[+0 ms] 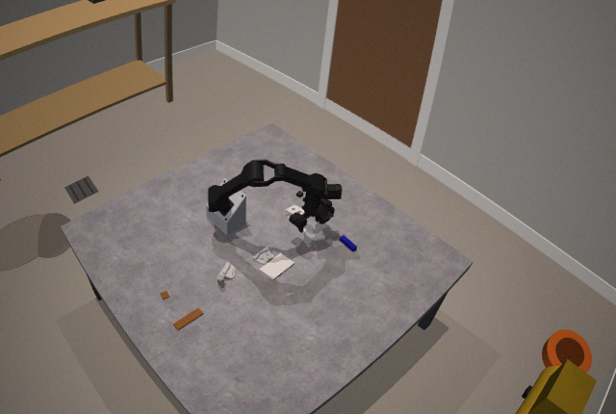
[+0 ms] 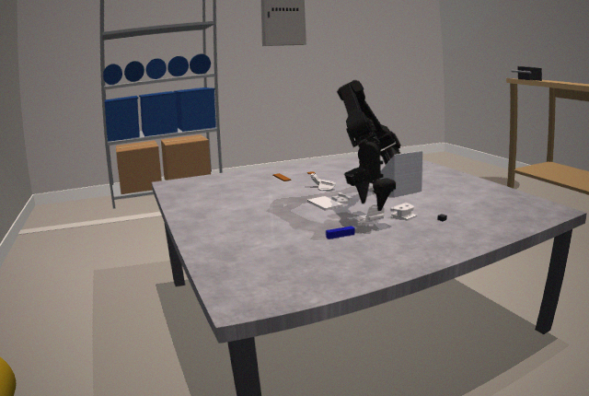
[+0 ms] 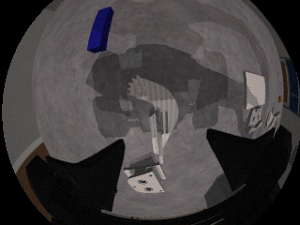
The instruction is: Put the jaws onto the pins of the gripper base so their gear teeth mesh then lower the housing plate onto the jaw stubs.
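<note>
So the gripper (image 1: 312, 222) (image 2: 372, 205) (image 3: 167, 139) is spread wide with nothing in it, hovering over a white toothed jaw (image 1: 314, 236) (image 2: 372, 215) (image 3: 164, 105) that's lying loose on the table (image 1: 318, 349) (image 2: 294, 262) (image 3: 61, 112). Blue bar (image 1: 347, 243) (image 2: 340, 232) (image 3: 100, 30) is near that, white two-hole block (image 1: 295, 210) (image 2: 402, 211) (image 3: 146, 182) too. Farther off in the exterior view, there's a flat white plate (image 1: 276, 266) (image 2: 324, 202) (image 3: 254, 90), then an orange strip (image 1: 188, 319) (image 2: 282, 177).

Gripper (image 1: 312, 222) (image 2: 372, 205) (image 3: 167, 139): rear parts of the fingers run out of the wrist view's lower edge.
Toothed jaw (image 1: 314, 236) (image 2: 372, 216) (image 3: 164, 105): partly masked by the gripper in the top view; teeth too small to resolve in the exterior view.
Other jaw (image 1: 226, 273) (image 2: 324, 184) (image 3: 272, 118): teeth indistinct.
Table (image 1: 347, 324) (image 2: 285, 277): near corner cropped by the top view's lower edge.
Yellow object (image 1: 556, 392) (image 2: 5, 377): cropped in the top and exterior views.
</note>
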Controlling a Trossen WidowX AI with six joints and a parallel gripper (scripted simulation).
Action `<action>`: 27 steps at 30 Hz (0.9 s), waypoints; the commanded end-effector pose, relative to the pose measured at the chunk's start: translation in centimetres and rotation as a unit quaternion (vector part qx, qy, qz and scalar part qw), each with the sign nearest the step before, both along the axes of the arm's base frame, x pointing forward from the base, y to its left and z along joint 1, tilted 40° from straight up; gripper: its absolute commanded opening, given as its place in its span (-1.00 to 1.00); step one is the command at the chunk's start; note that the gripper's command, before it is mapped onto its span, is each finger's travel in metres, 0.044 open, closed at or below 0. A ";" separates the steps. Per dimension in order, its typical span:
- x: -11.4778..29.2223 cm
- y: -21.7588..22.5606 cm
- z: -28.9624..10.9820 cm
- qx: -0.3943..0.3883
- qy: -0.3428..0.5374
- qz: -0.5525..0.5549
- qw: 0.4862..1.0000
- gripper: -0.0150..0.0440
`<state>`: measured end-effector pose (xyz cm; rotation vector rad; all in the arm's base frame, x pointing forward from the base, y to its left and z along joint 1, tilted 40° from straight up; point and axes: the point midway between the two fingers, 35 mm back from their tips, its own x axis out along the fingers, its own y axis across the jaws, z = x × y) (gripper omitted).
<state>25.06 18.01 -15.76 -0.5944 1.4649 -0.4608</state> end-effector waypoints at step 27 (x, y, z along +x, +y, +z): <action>0.4 -2.3 -2.7 -0.004 -0.001 0.005 1.000 1.00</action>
